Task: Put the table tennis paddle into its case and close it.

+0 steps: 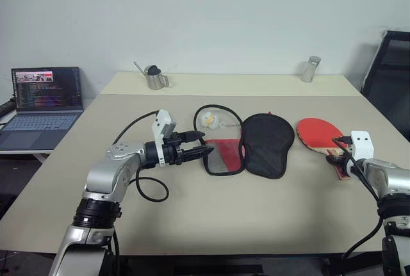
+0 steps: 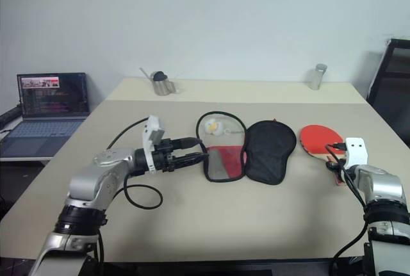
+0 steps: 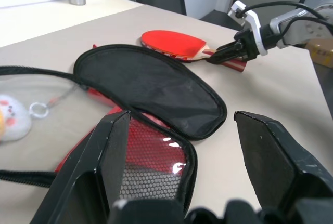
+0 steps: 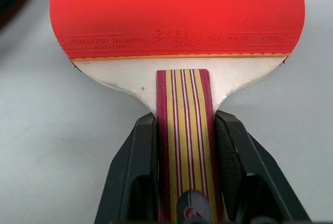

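From the head we see the table tennis paddle point(image 1: 315, 134), red-faced, lying near the counter's point(image 1: 192, 212) right edge beside the opened case point(image 1: 264, 143). Our left pincer point(image 3: 182, 172) stands released. At the right wrist, our right pincer point(image 4: 184, 156) clenches the striped wooden handle.

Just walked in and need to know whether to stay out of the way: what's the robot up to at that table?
It is packing a table tennis paddle into its case. The right gripper has closed on the paddle's striped handle, the paddle lying flat on the table. The case lies unzipped and spread open mid-table, and the left gripper, fingers apart, hovers at its red mesh half. The paddle is not yet in.
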You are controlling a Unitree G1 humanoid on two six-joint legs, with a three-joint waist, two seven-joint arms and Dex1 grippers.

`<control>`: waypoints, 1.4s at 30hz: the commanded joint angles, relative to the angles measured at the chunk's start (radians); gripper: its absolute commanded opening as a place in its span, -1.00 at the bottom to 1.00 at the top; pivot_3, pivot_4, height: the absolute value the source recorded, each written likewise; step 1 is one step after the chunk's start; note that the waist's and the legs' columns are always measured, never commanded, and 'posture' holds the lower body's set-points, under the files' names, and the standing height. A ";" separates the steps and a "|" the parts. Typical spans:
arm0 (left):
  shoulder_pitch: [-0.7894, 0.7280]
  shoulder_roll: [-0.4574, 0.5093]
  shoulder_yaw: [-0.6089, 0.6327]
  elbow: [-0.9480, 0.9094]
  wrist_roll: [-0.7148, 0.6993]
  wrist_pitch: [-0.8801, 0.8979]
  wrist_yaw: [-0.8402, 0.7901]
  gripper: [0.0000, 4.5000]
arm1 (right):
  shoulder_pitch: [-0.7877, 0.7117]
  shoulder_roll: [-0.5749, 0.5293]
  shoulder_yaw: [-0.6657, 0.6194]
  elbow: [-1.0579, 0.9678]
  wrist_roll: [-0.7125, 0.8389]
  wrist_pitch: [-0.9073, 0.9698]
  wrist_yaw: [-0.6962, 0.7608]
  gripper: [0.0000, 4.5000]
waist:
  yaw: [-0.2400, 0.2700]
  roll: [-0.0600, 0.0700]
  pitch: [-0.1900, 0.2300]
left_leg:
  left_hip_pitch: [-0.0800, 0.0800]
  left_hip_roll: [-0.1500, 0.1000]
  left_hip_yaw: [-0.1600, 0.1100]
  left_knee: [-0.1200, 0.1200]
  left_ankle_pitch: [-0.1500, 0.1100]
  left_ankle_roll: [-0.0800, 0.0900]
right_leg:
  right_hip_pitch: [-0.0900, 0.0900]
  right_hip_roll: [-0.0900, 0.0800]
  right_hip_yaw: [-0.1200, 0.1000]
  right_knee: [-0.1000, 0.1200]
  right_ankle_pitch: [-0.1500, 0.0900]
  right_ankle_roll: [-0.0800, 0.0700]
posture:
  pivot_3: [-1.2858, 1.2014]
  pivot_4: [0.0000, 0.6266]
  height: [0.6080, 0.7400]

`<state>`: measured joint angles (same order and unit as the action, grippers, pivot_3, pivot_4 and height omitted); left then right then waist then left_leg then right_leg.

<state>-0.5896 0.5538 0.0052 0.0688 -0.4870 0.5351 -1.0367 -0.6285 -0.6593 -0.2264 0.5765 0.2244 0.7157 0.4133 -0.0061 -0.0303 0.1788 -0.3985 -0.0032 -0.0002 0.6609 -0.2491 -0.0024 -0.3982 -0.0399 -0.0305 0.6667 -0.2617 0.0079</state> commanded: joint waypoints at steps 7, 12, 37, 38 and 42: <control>0.027 0.030 0.041 -0.065 -0.011 -0.008 0.020 0.54 | -0.037 -0.034 -0.099 -0.221 0.051 0.127 -0.068 -0.51 | 0.003 0.002 0.001 | -0.002 0.000 0.001 -0.001 0.000 0.000 | -0.003 0.000 0.001 0.000 0.000 0.000 | 0.03 -0.52 1.00; 0.031 0.029 0.045 -0.065 -0.010 -0.016 0.028 0.54 | -0.054 0.001 -0.106 -0.405 0.085 0.243 -0.106 -0.51 | 0.001 0.002 0.001 | -0.002 -0.001 0.004 -0.001 -0.001 0.001 | -0.007 0.000 0.006 0.006 0.000 0.000 | 0.03 -0.52 1.00; -0.075 0.074 0.067 0.029 -0.015 -0.117 -0.078 0.54 | -0.072 0.663 -0.025 -0.740 0.060 0.446 -0.510 -0.51 | 0.000 0.003 0.002 | -0.002 -0.001 0.005 0.000 -0.001 0.001 | -0.010 0.000 0.007 0.010 -0.001 -0.001 | 0.03 -0.52 1.00; -0.073 0.073 0.067 0.025 -0.015 -0.117 -0.076 0.54 | -0.069 0.657 -0.019 -0.716 0.048 0.421 -0.509 -0.51 | 0.000 0.003 0.002 | -0.002 -0.001 0.005 0.000 -0.001 0.001 | -0.010 0.000 0.007 0.010 -0.001 -0.001 | 0.03 -0.52 1.00; -0.073 0.072 0.068 0.024 -0.012 -0.121 -0.072 0.54 | -0.049 0.634 0.005 -0.626 0.009 0.336 -0.505 -0.51 | -0.003 0.003 0.002 | -0.002 -0.001 0.005 -0.001 -0.001 0.001 | -0.010 0.000 0.007 0.010 -0.001 0.000 | 0.03 -0.52 1.00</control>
<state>-0.6477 0.6241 0.0562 0.1259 -0.4964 0.4312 -1.1126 -0.6733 -0.0137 -0.2300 -0.0345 0.2470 1.1131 -0.0950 -0.0093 -0.0273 0.1806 -0.4008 -0.0039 0.0050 0.6603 -0.2499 -0.0011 -0.4087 -0.0396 -0.0231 0.6763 -0.2623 0.0075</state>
